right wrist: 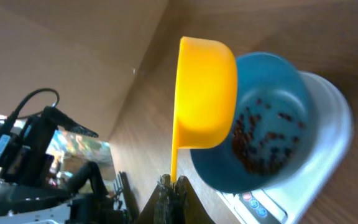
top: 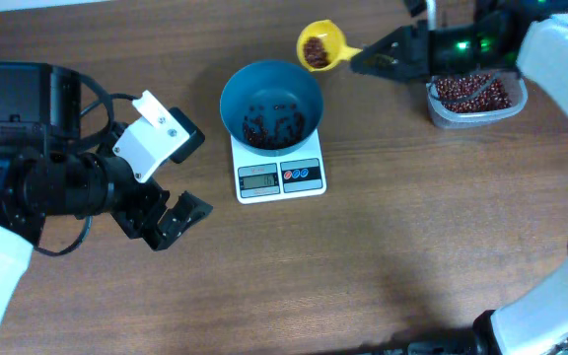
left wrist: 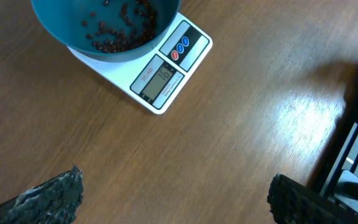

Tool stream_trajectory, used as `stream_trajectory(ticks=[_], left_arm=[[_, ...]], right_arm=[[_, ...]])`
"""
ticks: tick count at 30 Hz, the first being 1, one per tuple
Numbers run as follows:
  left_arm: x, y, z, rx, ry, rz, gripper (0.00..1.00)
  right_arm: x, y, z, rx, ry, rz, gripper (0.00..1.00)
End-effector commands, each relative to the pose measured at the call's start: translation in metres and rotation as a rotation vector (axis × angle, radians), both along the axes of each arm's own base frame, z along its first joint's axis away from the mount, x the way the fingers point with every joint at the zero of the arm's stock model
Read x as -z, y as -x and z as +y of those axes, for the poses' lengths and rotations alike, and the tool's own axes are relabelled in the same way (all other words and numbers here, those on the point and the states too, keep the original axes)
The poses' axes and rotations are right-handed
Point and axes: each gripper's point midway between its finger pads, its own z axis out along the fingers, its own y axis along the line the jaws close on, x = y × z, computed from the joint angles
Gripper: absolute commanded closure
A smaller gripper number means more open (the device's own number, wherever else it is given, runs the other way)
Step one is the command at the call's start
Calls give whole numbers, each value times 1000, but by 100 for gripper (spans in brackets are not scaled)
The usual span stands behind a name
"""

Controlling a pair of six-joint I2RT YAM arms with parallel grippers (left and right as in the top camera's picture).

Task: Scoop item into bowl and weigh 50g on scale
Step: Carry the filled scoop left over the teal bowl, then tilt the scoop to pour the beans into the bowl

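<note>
Nearest, at the left, the left gripper (top: 171, 219) hangs over the brown wood-grain table (top: 383, 256). Its jaws are spread wide and hold nothing. In the left wrist view only the rough, dark tips of its fingers (left wrist: 55, 193) show, cut off at the bottom corners.

Right of it stands the small white square digital scale (top: 280, 176). Its grey display seems to read 16 in the left wrist view and from overhead.

The deep round teal-blue plastic bowl (top: 235, 94) sits on the scale and hides the far part of the platform. A thin scatter of small dark red-brown beans (top: 269, 128) lies on its floor.

Farther off, past the bowl's far right rim, the round yellow plastic scoop (top: 317, 46) is in the air with more beans in it. The right wrist view shows only its smooth underside. The right gripper (top: 360, 61) is clamped on its thin handle.

At the far right, the clear plastic tub (top: 452, 118) of beans is partly hidden by the right arm.
</note>
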Motion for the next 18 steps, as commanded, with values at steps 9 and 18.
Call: stream_trajectory(ticks=[9,18], left_arm=[[-4,0,-4,0,21,2,1],[-4,0,-4,0,21,2,1]], right_arm=[[27,-9,61,-140,363,-369,96],[-12,-9,57,-98,394,-475,96]])
